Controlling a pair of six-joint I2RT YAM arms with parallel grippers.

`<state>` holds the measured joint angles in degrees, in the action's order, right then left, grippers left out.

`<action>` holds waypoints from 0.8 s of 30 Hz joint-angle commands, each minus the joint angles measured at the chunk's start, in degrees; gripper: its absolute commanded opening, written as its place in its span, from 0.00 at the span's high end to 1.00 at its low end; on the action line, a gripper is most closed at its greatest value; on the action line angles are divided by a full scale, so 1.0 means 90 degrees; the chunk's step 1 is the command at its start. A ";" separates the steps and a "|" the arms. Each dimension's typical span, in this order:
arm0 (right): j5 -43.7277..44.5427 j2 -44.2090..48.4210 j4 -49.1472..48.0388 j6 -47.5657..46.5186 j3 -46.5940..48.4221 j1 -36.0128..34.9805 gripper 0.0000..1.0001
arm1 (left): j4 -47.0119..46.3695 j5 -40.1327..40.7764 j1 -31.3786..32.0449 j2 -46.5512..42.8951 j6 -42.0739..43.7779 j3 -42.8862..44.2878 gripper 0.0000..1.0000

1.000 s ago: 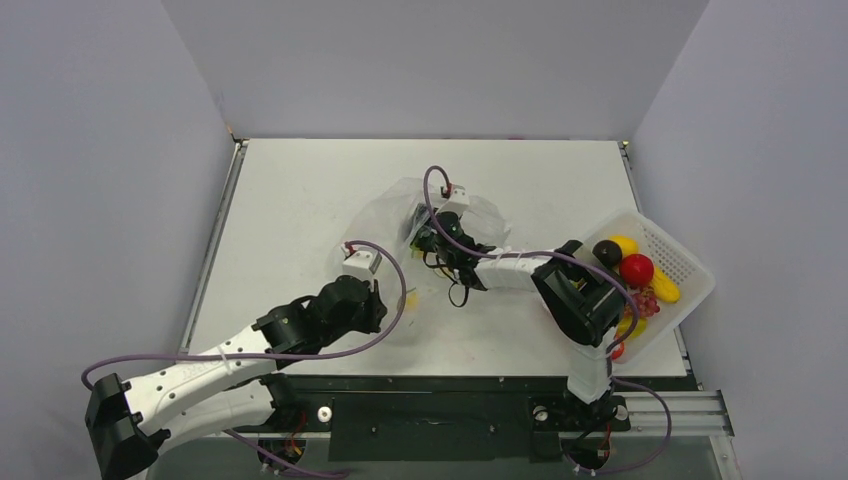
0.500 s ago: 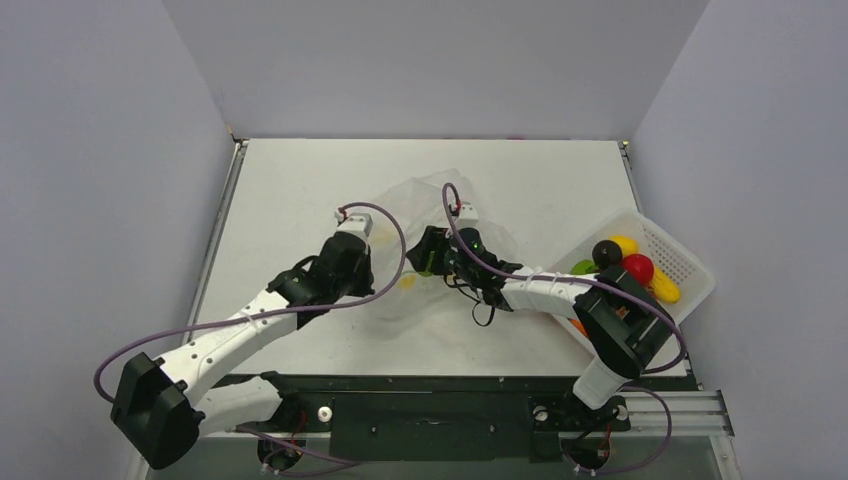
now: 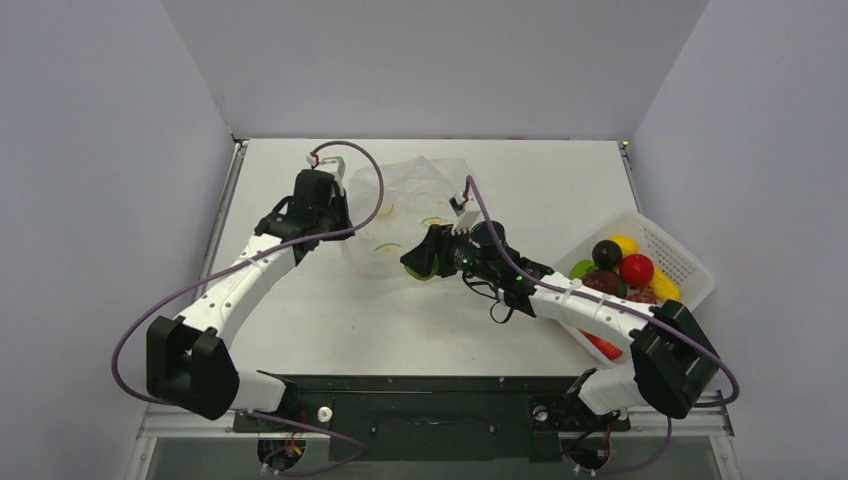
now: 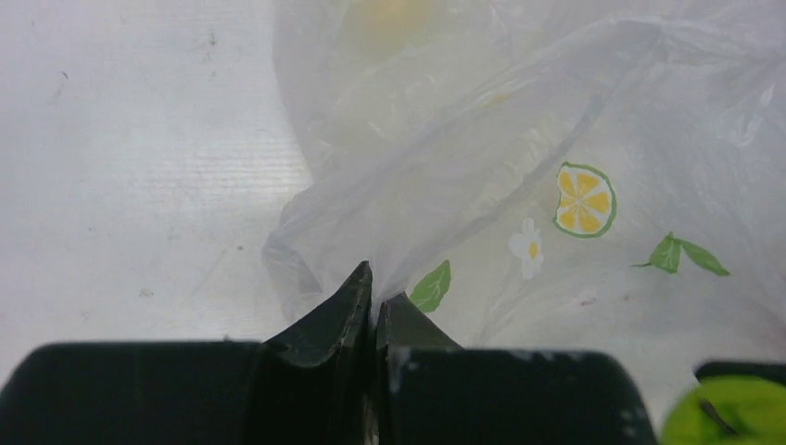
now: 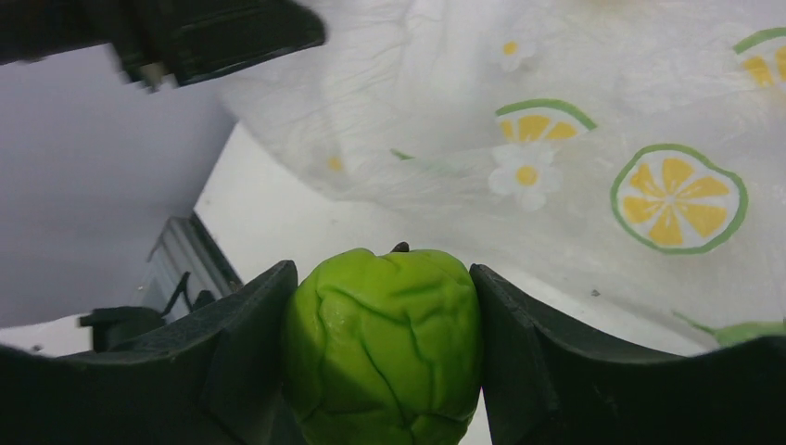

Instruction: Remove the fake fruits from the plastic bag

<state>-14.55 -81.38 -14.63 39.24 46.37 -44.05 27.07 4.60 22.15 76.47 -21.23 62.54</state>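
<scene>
The plastic bag (image 3: 405, 215) is clear film printed with citrus slices and lies mid-table; it also fills the left wrist view (image 4: 556, 139) and the right wrist view (image 5: 575, 120). My left gripper (image 3: 335, 205) is shut on the bag's left edge, the film pinched between its fingertips (image 4: 375, 297). My right gripper (image 3: 418, 262) is shut on a lime green fake fruit (image 5: 382, 343), held at the bag's near edge; it also shows in the top view (image 3: 421, 267) and the left wrist view (image 4: 728, 413). Other fake fruits (image 3: 620, 268) lie in the basket.
A white perforated basket (image 3: 685, 262) stands tilted at the table's right edge, holding red, yellow, dark maroon, green and orange fruits. Grey walls close in the table on three sides. My right arm stretches from the basket area toward the bag.
My left gripper moved up and to the far left, pulling the bag's edge with it. My right gripper rose out of the bag with the green fruit. The right arm straightened.
</scene>
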 commanded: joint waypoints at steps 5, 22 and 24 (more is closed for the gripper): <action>-0.0078 0.1559 0.1156 -0.0473 0.0570 -0.0014 1.00 | 0.0387 -0.0324 -0.0768 0.1006 0.0369 0.1364 1.00; 0.1187 0.3731 0.3759 -0.1187 0.0496 0.2516 1.00 | -0.0298 -0.1235 -0.1771 0.0604 0.0637 0.0550 0.48; 0.1255 0.3724 0.3953 -0.1216 0.0623 0.2744 1.00 | -0.0420 -0.1151 -0.1778 0.0233 0.0723 0.0370 0.35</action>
<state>-4.84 -48.14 16.49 29.98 49.30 -22.68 27.31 -3.92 6.66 85.73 -15.81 67.79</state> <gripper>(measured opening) 0.598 0.540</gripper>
